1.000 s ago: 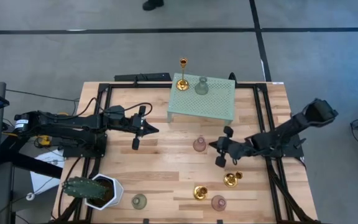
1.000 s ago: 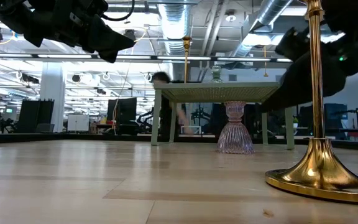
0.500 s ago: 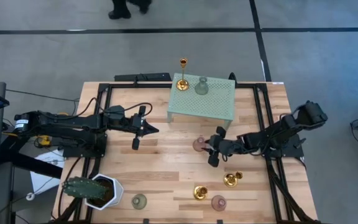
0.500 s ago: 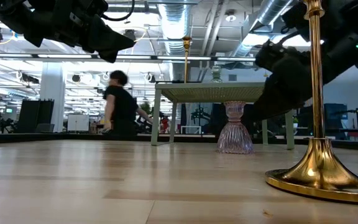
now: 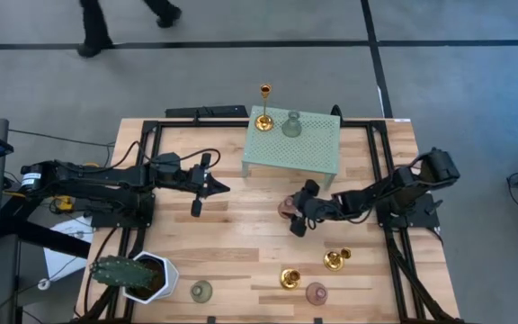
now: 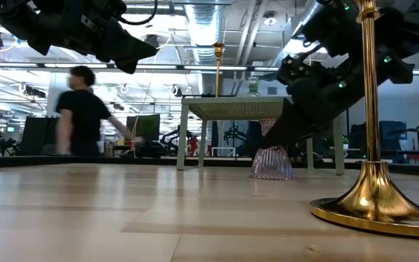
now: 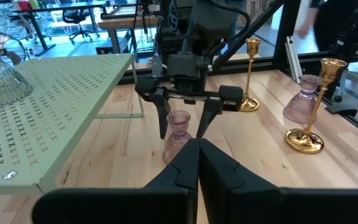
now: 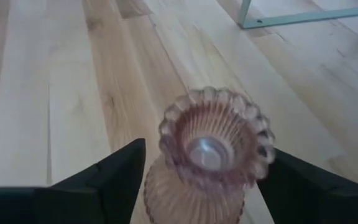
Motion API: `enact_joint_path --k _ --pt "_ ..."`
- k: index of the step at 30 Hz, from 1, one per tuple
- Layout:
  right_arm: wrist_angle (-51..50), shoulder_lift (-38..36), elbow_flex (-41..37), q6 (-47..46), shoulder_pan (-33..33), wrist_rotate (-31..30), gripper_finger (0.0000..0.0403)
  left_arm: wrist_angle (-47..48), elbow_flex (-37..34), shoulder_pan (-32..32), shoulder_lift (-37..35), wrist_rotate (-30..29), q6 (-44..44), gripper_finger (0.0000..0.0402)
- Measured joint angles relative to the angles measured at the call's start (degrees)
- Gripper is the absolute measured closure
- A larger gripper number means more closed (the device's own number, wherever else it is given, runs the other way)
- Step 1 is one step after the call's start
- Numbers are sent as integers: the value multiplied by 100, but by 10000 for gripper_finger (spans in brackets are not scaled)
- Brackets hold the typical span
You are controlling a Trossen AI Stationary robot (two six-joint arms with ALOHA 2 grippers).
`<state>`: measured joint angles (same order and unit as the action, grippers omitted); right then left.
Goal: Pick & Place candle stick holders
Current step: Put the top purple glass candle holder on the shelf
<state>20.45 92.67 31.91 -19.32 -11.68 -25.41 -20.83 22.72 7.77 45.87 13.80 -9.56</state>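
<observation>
Since a second ago your right gripper has been advancing to the pink ribbed holder mid-table; its fingers are standing apart, straddling it without gripping. Your left gripper is waiting closed, left of the mint stand.

Right arm down at the pink holder

Dark gripper reaches the pinkish ribbed holder in front of the green stand — a gold base stands nearer, and a person passes behind.
</observation>
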Motion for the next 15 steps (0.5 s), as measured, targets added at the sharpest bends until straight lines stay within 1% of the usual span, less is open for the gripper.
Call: enact_joint_path --k 3,5,8,13,15 --pt "-5 48 74 42 -1 -10 142 1 0 0 0 1 0 394" --pt "10 43 106 43 12 -9 160 -1 0 0 0 -2 0 394" --pt "-1 30 106 42 17 -11 199 1 -1 0 0 1 0 394" --pt "3 28 106 40 13 1 281 1 0 0 0 1 0 394" --pt "4 28 106 42 4 0 285 1 0 0 0 1 0 394"
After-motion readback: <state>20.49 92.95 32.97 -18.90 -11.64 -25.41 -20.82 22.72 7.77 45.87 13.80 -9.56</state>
